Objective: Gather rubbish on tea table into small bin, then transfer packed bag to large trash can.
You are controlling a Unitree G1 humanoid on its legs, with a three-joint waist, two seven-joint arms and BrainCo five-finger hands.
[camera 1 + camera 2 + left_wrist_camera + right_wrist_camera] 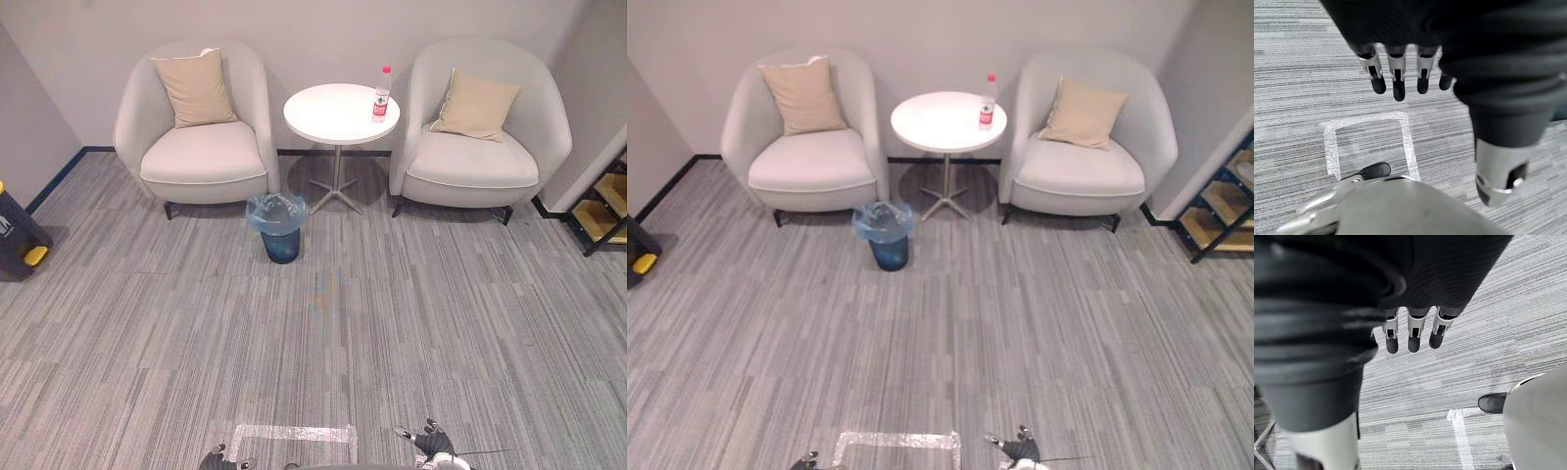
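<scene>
Left hand (1398, 74) and right hand (1415, 329): fingers straight, slack, gripping nothing, touching nothing. Bottle (381, 95), small bin (280, 233) well ahead of the 2 hands.

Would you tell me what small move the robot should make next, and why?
Probably a step forward toward the tea table: the bottle stands on its right edge and the small bin sits on the carpet by its base, both well beyond reach, while the left robot hand and right robot hand hang open, holding nothing.
</scene>
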